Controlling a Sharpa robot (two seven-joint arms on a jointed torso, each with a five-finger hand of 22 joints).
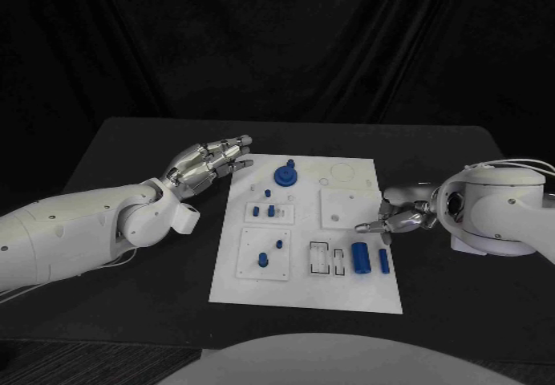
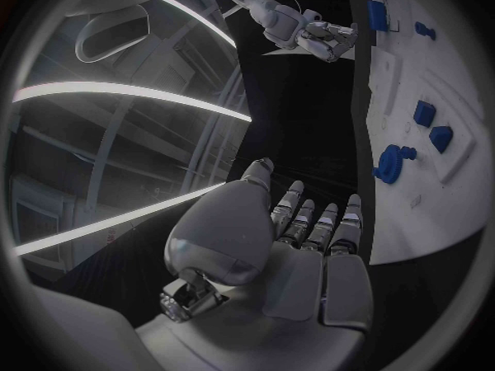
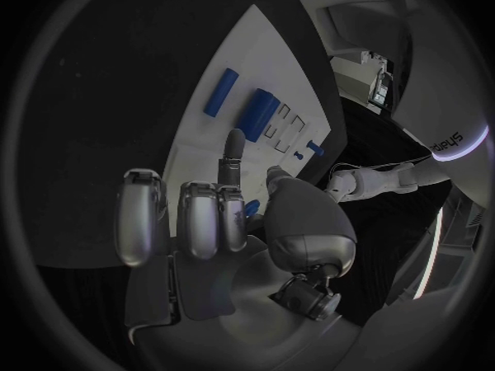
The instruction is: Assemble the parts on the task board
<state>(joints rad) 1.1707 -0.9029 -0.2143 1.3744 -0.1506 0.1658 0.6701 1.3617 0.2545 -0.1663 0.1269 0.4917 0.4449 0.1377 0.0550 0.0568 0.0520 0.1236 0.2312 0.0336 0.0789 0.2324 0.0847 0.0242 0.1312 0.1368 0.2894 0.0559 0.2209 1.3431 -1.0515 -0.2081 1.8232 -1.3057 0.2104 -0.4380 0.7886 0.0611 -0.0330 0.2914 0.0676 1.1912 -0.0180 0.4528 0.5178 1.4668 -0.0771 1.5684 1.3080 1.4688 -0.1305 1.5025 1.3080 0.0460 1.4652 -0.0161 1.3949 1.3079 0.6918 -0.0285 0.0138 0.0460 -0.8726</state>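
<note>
Fingers spread and empty on the left hand [image 1: 212, 164]; right hand [image 1: 399, 216] curled, seemingly holding nothing.
Blue parts [image 1: 362, 258] lie on the task board [image 1: 347, 293] (small, stiff, probably light): pinch their sides.

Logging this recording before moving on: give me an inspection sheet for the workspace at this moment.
Surface: black table.
Job's things: white task board mid-table; blue parts on it, one round part lying flat near the far edge.
Clutter: nothing seen.
Hands: left hand beside the board's far-left corner, holding nothing; right hand at the board's right edge, fingers curled, hold unclear.
Cables: thin white ones above the right arm.
Surroundings: dark curtain.
</note>
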